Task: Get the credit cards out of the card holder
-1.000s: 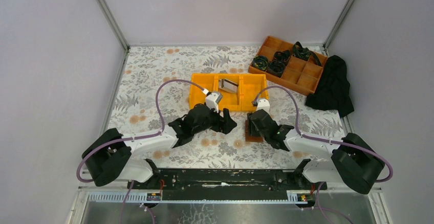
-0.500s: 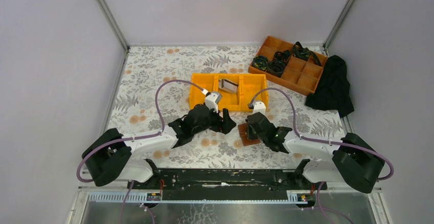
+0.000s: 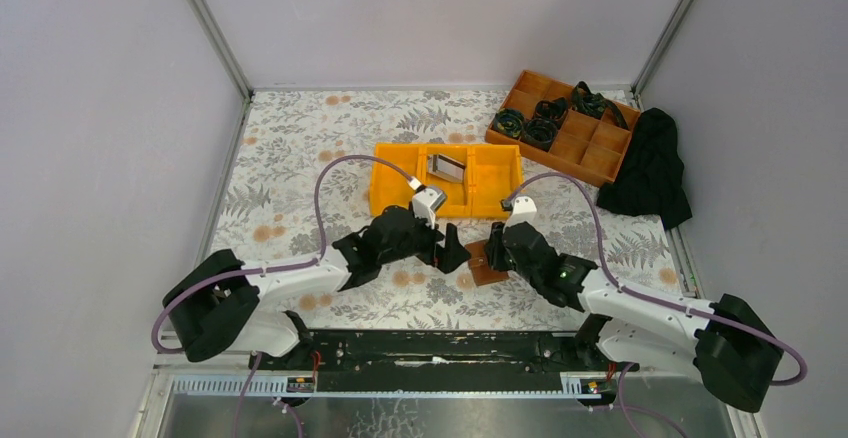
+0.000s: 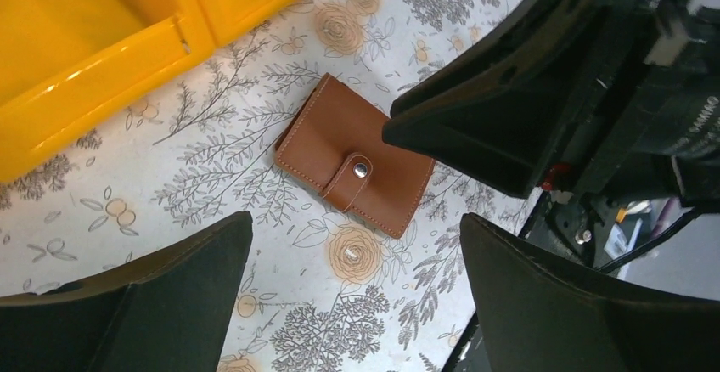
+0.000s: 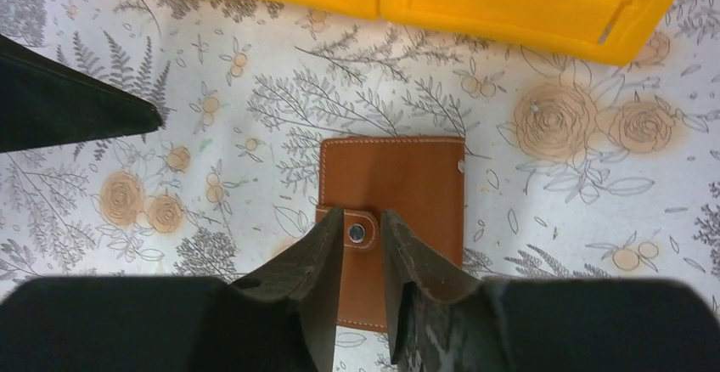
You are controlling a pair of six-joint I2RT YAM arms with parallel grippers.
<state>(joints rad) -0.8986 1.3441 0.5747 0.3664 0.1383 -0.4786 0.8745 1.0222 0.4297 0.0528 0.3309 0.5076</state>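
Currently the card holder (image 5: 393, 185) is overhung by barely parted right fingers (image 5: 323, 253). Beside it, left fingers (image 4: 170, 295) are spread wide.

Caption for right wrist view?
Right gripper, fingers narrowly parted, poised over the snap tab of the closed card holder, near the yellow tray.

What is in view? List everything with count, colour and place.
card holder: one, brown, on the tablecloth between the hands, strap snapped.
small object(s): count unclear, silvery-grey, yellow tray's middle compartment.
yellow tray: one, yellow, mid-table.
divided tray: one, orange-brown, far right.
coiled items: several, black, in divided tray.
cloth bundle: one, black, right edge.
tablecloth: one, floral, covering table.
left hand: one, black, open, left of holder.
right hand: one, black, jaws narrow at holder's snap; grip unclear.
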